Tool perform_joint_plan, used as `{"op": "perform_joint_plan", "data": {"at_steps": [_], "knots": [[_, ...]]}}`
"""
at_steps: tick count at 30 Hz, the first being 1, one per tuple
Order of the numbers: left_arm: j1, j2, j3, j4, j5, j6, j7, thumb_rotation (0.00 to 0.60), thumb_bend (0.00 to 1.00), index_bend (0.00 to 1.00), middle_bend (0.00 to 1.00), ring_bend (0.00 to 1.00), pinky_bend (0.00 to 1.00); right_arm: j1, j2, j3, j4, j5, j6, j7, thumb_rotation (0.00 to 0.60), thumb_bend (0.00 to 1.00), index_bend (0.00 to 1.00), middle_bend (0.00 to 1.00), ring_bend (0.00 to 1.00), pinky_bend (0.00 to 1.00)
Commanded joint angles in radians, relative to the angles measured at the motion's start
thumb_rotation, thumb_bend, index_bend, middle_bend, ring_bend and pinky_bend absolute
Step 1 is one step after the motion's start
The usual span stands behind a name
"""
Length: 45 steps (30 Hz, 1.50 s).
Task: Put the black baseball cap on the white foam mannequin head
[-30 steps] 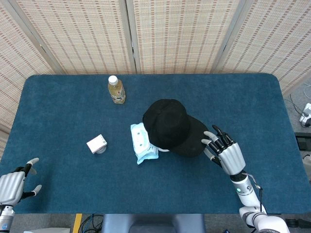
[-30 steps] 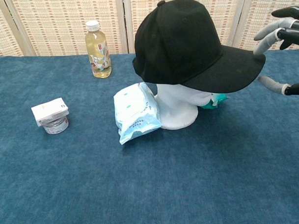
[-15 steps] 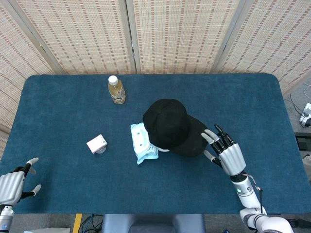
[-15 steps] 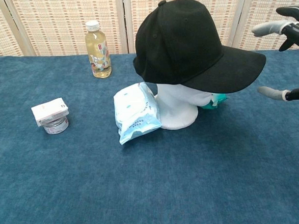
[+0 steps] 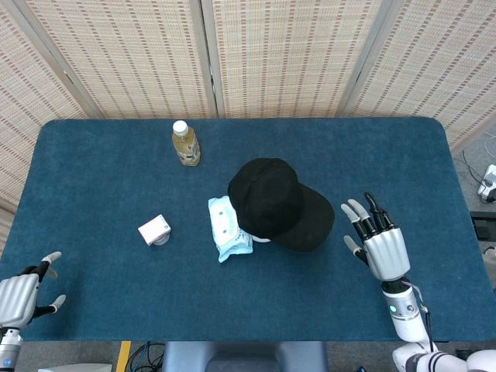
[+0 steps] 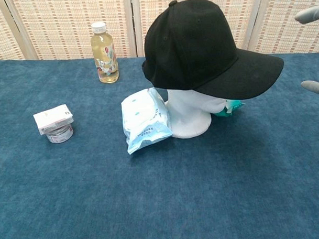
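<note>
- Since the earlier frames, the right hand [image 5: 378, 244] has drawn back from the brim of the black fabric baseball cap [image 6: 199, 44]; it was just beside the brim and now sits clear of it, nearer the desk's right side.
- Cap position appears unchanged apart from a slight settling: it sits on the white foam mannequin head [image 6: 193, 113], crown over the top, brim pointing to the right in the chest view.
- Right hand state: released, fingers spread, holding nothing. In the chest view only fingertips [image 6: 310, 14] show at the right edge.
- Left hand [image 5: 19, 298] hovers over the near left corner of the blue felt-covered desk [image 5: 101, 186], well apart from the cap; its fingers are apart and hold nothing.
- Step in hand, as judged: placement looks done and the right hand is retreating. The next move likely calls only for clearing the arm without brushing the brim, and a check that the cap sits level.
- Other items: a light blue soft pack of wipes [image 6: 145, 120] leans against the mannequin head's base; a small teal object [image 6: 230, 106] lies behind it, kind unclear.
- A clear plastic bottle of yellowish drink with a white lid [image 6: 105, 53] stands near the far edge; a small white box atop a round tin [image 6: 55, 123] lies to the left.
- Writing: the bottle label and wipes pack carry print, but none is legible.
</note>
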Motion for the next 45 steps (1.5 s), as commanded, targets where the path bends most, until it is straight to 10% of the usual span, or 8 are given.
{"op": "perform_joint_plan", "data": {"at_steps": [1, 14, 45], "knots": [[0.001, 0.001, -0.001, -0.002, 0.004, 0.005, -0.001, 0.6, 0.19, 0.18, 0.42, 0.33, 0.48, -0.072, 0.245, 0.004, -0.423, 0.064, -0.08, -0.336, 0.6, 0.0, 0.2, 0.24, 0.07, 0.35], [0.013, -0.004, -0.005, 0.016, 0.056, 0.053, -0.05, 0.6, 0.19, 0.19, 0.43, 0.33, 0.48, -0.19, 0.425, -0.006, -0.719, 0.223, -0.165, -0.535, 0.6, 0.01, 0.2, 0.25, 0.07, 0.35], [0.018, -0.029, -0.033, 0.07, 0.078, 0.096, -0.091, 0.6, 0.19, 0.23, 0.43, 0.33, 0.48, -0.282, 0.466, 0.032, -0.646, 0.278, -0.266, -0.28, 0.6, 0.01, 0.2, 0.25, 0.07, 0.35]]}}
